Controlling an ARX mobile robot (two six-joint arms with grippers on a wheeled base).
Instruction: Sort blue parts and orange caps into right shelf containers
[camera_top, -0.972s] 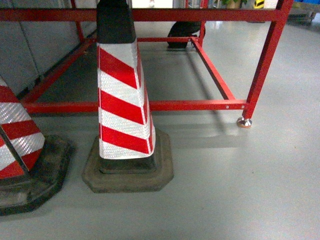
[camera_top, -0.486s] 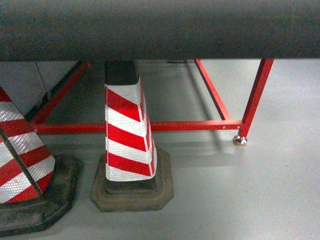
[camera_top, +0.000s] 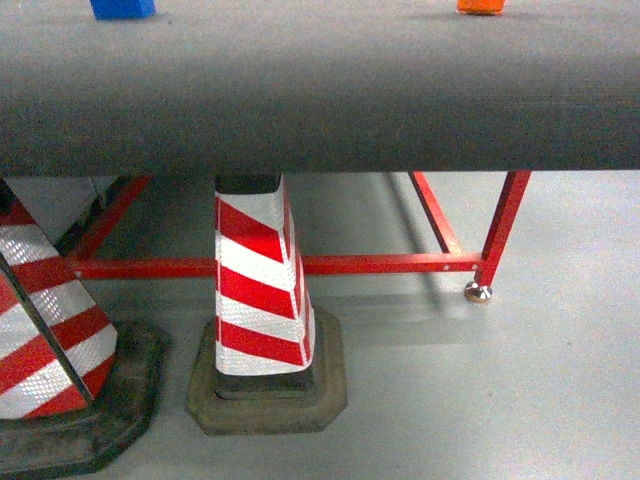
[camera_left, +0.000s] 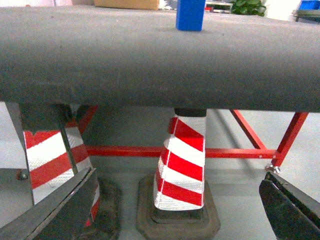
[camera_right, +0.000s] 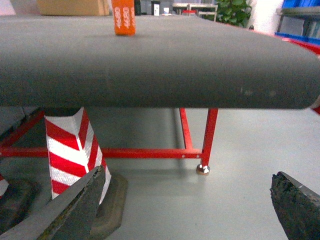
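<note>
Fingers (camera_left: 55, 210) of left gripper and fingers (camera_right: 65, 210) of right spread wide, empty; matte grey desk (camera_right: 175, 60) carries orange cap (camera_right: 123, 17), blue block (camera_left: 190, 14).

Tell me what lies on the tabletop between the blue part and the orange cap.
Nothing: in the head view the dark tabletop runs bare from the blue part at left to the orange cap at right.

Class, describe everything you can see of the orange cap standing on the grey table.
The orange cap is a small orange cylinder, plastic by its look, with white printing running down its side. It stands upright on the grey table, far from the near edge, touching nothing else. The head view shows only its base. A tan box sits behind it.
</note>
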